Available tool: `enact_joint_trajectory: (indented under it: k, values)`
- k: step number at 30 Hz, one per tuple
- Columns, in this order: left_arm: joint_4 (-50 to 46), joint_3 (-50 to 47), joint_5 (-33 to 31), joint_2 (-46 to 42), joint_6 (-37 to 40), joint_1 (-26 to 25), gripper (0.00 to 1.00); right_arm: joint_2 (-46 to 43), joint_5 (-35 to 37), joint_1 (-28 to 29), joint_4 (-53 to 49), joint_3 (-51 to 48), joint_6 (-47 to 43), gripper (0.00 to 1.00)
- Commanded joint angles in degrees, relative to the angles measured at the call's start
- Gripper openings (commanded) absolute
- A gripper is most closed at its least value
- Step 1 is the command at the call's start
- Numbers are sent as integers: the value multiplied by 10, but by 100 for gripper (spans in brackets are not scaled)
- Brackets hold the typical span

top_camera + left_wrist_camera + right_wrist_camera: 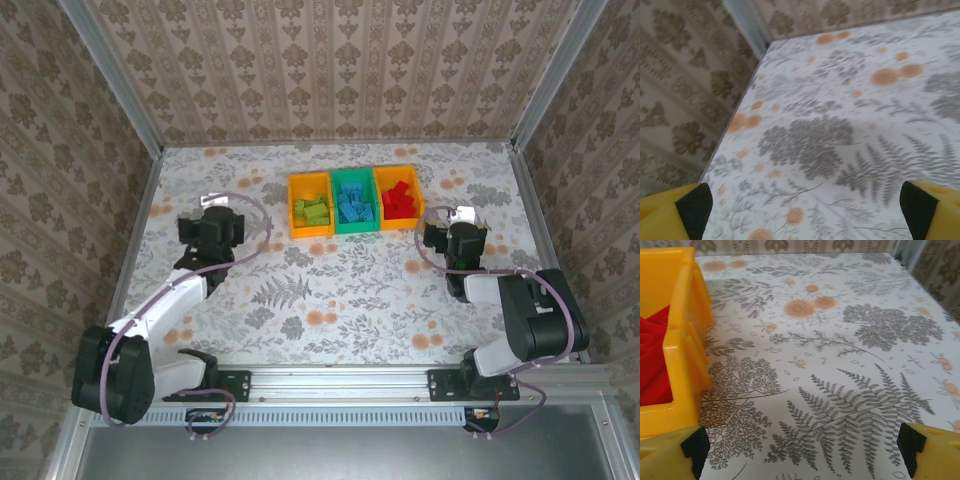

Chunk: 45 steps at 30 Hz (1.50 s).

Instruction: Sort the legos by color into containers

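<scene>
Three bins stand side by side at the back middle of the table. The left orange-yellow bin (pixel 311 205) holds lime green legos (pixel 312 210). The green bin (pixel 354 200) holds blue legos (pixel 355 207). The right orange-yellow bin (pixel 398 196) holds red legos (pixel 399 197). In the right wrist view that bin's wall (pixel 685 360) and red legos (pixel 652 360) lie at the left. My left gripper (pixel 222 222) hovers left of the bins, open and empty (pixel 805 210). My right gripper (pixel 460 238) is open and empty (pixel 800 450), just right of the bins.
The table (pixel 340 290) has a floral fern-print cover. Patterned walls enclose it, with metal posts at the left (pixel 110 75) and right (pixel 560 75). In the left wrist view the table's left edge meets the wall (pixel 735 115).
</scene>
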Motion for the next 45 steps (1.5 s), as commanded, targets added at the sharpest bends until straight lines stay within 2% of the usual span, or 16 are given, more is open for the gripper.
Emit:
enact_joint_trajectory:
  k: [1, 2, 4, 8, 9, 10, 14, 17, 21, 22, 23, 27, 45]
  values:
    - [84, -47, -34, -3, 19, 25, 100, 21, -59, -11, 86, -8, -7, 100]
    - [106, -63, -31, -1, 29, 35, 100, 10, -62, -12, 48, 0, -4, 100]
    - [161, -98, -22, 4, 47, 49, 100, 15, -63, -12, 66, -3, -5, 100]
    - [273, -160, 45, 28, 40, 99, 100, 14, -64, -12, 64, -3, -6, 100]
    - [269, -158, 59, 29, 37, 107, 100, 13, -64, -12, 61, -4, -6, 100]
    - [269, -157, 85, 29, 41, 114, 100, 14, -64, -12, 63, -3, -6, 100]
    - [366, -177, 190, 57, 52, 136, 100, 13, -63, -12, 63, -3, -6, 100]
    - [376, -158, 260, 88, 54, 155, 100, 13, -63, -11, 63, -4, -6, 100]
    - [533, -158, 346, 225, 71, 177, 100, 12, -63, -11, 63, -4, -7, 99]
    - [467, -138, 361, 204, 68, 178, 100, 13, -62, -11, 63, -4, -7, 100]
    - [396, -114, 361, 197, 66, 177, 100, 12, -62, -11, 63, -5, -7, 100]
    - [422, -122, 324, 205, 52, 178, 100, 13, -62, -11, 63, -4, -7, 100]
    - [421, -122, 326, 205, 54, 177, 100, 12, -63, -10, 62, -4, -7, 100]
